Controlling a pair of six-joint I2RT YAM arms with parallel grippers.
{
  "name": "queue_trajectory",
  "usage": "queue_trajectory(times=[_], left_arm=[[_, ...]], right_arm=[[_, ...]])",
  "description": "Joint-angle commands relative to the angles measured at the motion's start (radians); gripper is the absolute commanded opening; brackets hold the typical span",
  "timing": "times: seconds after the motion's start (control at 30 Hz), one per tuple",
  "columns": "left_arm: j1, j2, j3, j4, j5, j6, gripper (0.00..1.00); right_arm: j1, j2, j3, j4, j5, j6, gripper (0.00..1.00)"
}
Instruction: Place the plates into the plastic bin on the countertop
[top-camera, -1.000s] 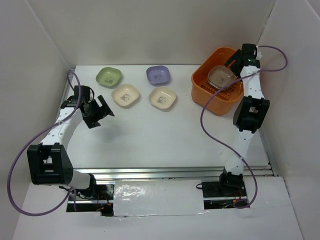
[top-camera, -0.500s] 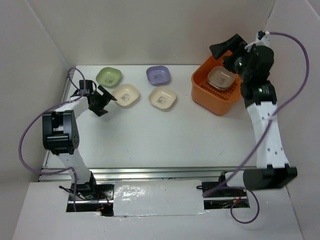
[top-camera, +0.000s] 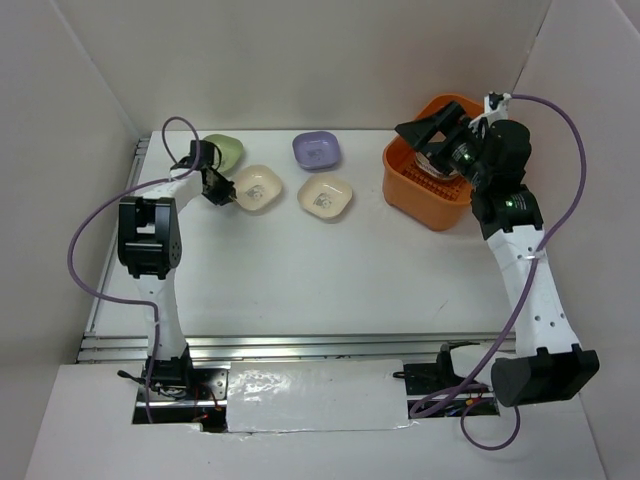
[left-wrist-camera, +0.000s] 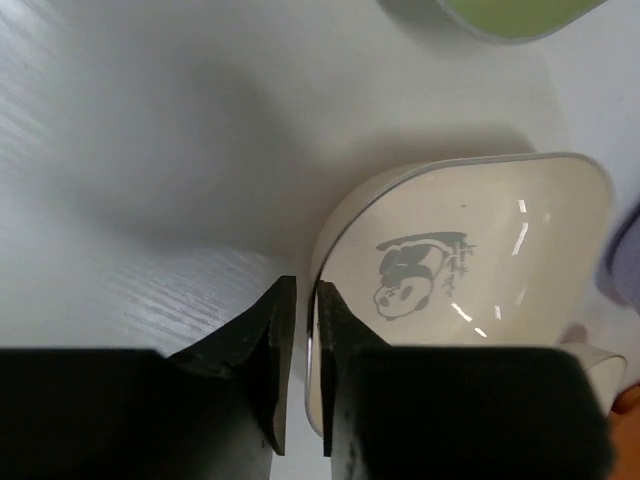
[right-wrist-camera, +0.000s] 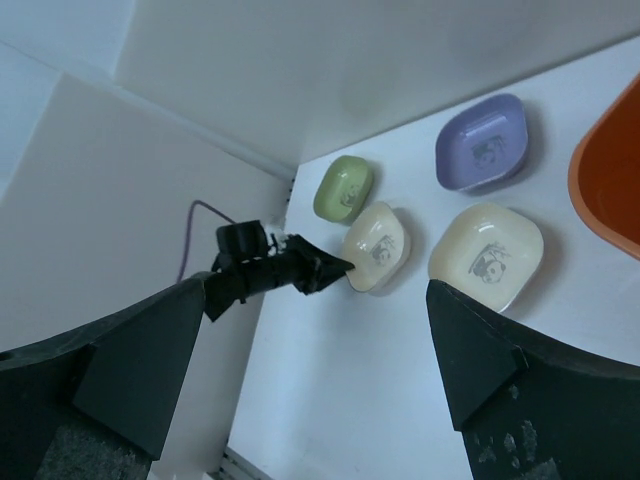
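Left pincer (left-wrist-camera: 303, 295) nips cream plate (left-wrist-camera: 470, 290) rim — wrist view only; right pincer (right-wrist-camera: 315, 300) wide open, empty.

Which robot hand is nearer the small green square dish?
Left gripper: on the cream dish's rim, beside the green dish. Right gripper: far off, over the orange plastic bin.

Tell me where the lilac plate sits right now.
Top view: the lilac plate lies far-centre on the countertop, between the green plate at left and the orange bin at right.
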Motion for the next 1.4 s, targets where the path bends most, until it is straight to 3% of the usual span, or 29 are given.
queue_trajectory(times=[0.0, 0.07, 0.17, 0.33, 0.47, 0.57, 0.73, 0.8, 0.9, 0.97, 1.0, 1.03, 1.1, 1.13, 1.27, 1.37], left_arm=[[-0.034, 0.027, 0.026, -0.082, -0.044, 0.018, 0.23], [-0.041, 0.017, 0.009, -0.087, -0.040, 0.026, 0.10], [-0.055, -0.038, -0.044, -0.096, -0.050, 0.040, 0.00], [-0.106, -0.222, -0.118, -0.202, -0.102, 0.099, 0.00], [-0.199, -0.427, -0.130, -0.302, -0.107, 0.222, 0.00], [-0.245, -0.493, -0.114, -0.384, -0.078, 0.285, 0.00], [-0.285, -0.529, -0.049, -0.482, -0.020, 0.339, 0.00], [-0.291, -0.533, -0.002, -0.503, -0.014, 0.345, 0.00], [-0.291, -0.539, 0.041, -0.518, -0.020, 0.353, 0.03], [-0.281, -0.539, 0.064, -0.526, 0.000, 0.357, 0.04], [-0.278, -0.539, 0.074, -0.527, 0.006, 0.357, 0.08], [-0.271, -0.536, 0.090, -0.529, 0.008, 0.359, 0.15], [-0.271, -0.533, 0.124, -0.573, -0.023, 0.324, 0.89], [-0.268, -0.536, 0.156, -0.601, -0.050, 0.319, 0.99], [-0.251, -0.593, 0.235, -0.674, -0.160, 0.255, 0.99], [-0.227, -0.702, 0.235, -0.659, -0.247, 0.206, 0.99]], right_arm=[[0.011, -0.037, 0.069, 0.000, 0.008, -0.029, 1.00], [0.017, -0.025, 0.077, -0.004, 0.006, -0.034, 1.00], [0.036, 0.006, 0.085, -0.006, -0.006, -0.032, 1.00], [0.114, 0.116, 0.114, -0.015, -0.032, -0.087, 1.00], [0.262, 0.408, 0.384, -0.281, 0.006, -0.260, 1.00], [0.336, 0.573, 0.534, -0.403, 0.087, -0.340, 1.00], [0.462, 0.706, 0.588, -0.464, 0.198, -0.388, 0.97], [0.496, 0.730, 0.582, -0.474, 0.250, -0.396, 0.91], [0.511, 0.745, 0.531, -0.472, 0.244, -0.390, 0.64], [0.522, 0.719, 0.491, -0.428, 0.241, -0.379, 0.39], [0.531, 0.715, 0.474, -0.420, 0.244, -0.374, 0.14], [0.534, 0.714, 0.477, -0.426, 0.250, -0.370, 0.05], [0.547, 0.702, 0.496, -0.452, 0.316, -0.341, 0.00], [0.547, 0.690, 0.496, -0.452, 0.348, -0.331, 0.00], [0.466, 0.662, 0.601, -0.553, 0.495, -0.267, 0.00], [0.311, 0.644, 0.655, -0.636, 0.531, -0.224, 0.00]])
